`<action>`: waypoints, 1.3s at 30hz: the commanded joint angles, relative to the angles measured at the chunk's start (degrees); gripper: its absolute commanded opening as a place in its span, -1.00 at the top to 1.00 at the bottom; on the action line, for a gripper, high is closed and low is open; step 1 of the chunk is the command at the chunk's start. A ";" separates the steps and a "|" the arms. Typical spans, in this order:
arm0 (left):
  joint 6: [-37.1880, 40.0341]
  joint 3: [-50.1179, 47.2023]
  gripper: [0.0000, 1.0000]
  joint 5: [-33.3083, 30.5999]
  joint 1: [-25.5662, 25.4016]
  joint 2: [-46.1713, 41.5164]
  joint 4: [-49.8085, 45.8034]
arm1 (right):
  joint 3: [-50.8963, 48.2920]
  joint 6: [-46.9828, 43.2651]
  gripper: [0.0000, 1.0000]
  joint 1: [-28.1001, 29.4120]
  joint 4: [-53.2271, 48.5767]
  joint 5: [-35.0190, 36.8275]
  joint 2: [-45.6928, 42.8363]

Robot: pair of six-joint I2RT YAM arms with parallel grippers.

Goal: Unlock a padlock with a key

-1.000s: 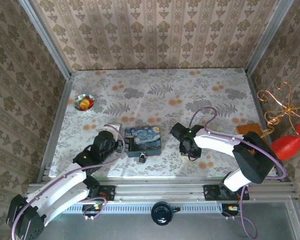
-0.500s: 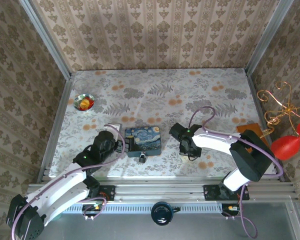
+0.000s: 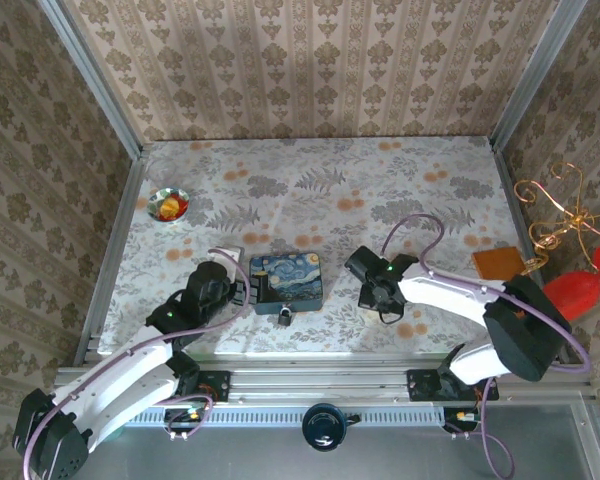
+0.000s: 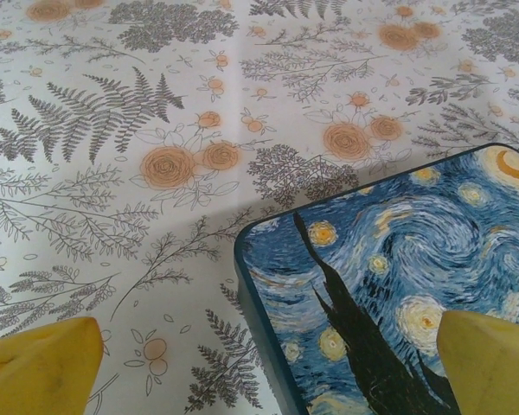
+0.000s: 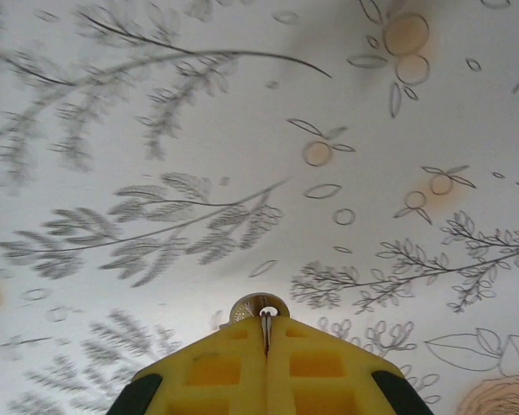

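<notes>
The tiny dark padlock (image 3: 284, 316) with a pale shackle hangs from the latch on the front of the blue starry-night tin (image 3: 287, 279). My left gripper (image 3: 248, 291) stands open above the tin's left side. In the left wrist view the left gripper (image 4: 268, 363) has its yellow fingertips (image 4: 43, 356) straddling the tin's (image 4: 398, 277) near-left corner. To the right of the tin, my right gripper (image 3: 386, 313) points down at the table. It is shut (image 5: 265, 324) on a small metal key (image 5: 258, 306), whose round head pokes out past the pads.
A small bowl (image 3: 168, 204) with red and orange contents sits at the back left. A brown block (image 3: 498, 262) lies at the right edge, with a copper wire ornament (image 3: 565, 215) beyond the frame. A white object (image 3: 230, 255) lies behind my left wrist.
My right arm has drifted slightly to the right, its elbow swinging outward, with the key now pinched. The left arm, tin and padlock have not moved.
</notes>
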 commanded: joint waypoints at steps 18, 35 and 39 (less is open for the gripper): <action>-12.21 0.87 -0.89 17.38 -0.75 -1.87 16.06 | 1.89 10.87 1.00 8.98 35.93 0.05 -4.61; -21.99 1.84 -0.50 23.66 -1.49 9.01 29.27 | 3.35 16.23 1.00 10.60 45.71 -5.83 0.17; -22.47 2.53 -0.36 24.26 -2.24 11.30 30.83 | 4.02 16.29 1.00 10.98 45.59 -7.18 0.90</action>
